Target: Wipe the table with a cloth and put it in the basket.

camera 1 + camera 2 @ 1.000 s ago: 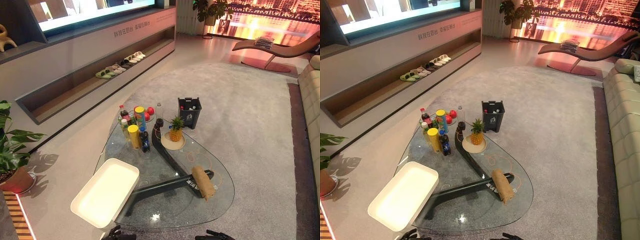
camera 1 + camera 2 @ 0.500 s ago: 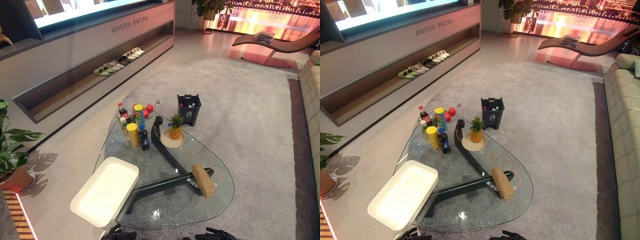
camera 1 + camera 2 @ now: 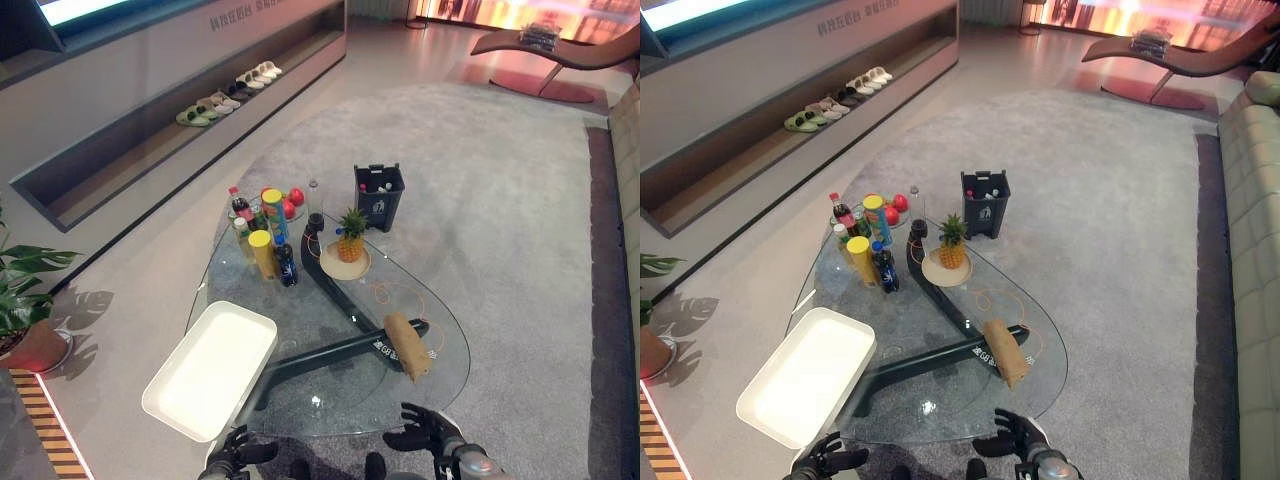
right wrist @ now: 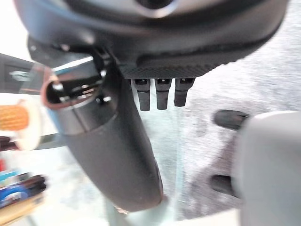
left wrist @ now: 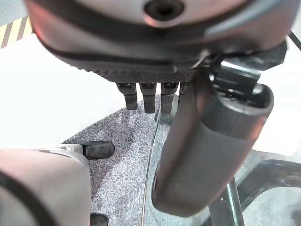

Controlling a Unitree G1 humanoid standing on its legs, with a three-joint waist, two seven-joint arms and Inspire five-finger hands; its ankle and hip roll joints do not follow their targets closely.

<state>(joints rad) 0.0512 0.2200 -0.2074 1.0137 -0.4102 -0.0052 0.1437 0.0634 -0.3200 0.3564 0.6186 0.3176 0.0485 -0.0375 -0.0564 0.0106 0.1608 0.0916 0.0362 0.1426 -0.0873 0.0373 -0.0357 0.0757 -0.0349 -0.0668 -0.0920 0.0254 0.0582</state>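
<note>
A brown rolled cloth [image 3: 407, 345] lies on the right part of the glass table [image 3: 340, 400], apart from both hands. The white oblong basket [image 3: 205, 370] rests empty on the table's near left corner. My left hand [image 3: 235, 452] hangs low in front of the table's near edge, just below the basket, with fingers relaxed and nothing in it. My right hand [image 3: 425, 430] hovers at the near edge, below the cloth, fingers spread and empty. The left wrist view looks past the left hand [image 5: 207, 150] at the basket and the glass edge. The right hand [image 4: 113, 155] shows the same relaxed fingers.
Several bottles and cans [image 3: 265, 250], red apples and a pineapple on a plate [image 3: 350, 250] crowd the table's far end. A dark bin [image 3: 380, 197] stands on the carpet beyond. A potted plant [image 3: 25, 300] is at the left, a sofa [image 3: 630, 150] at the right.
The camera has tilted down, so the whole scene has shifted up. Both hands have come further into view at the bottom edge. The cloth and basket have not moved.
</note>
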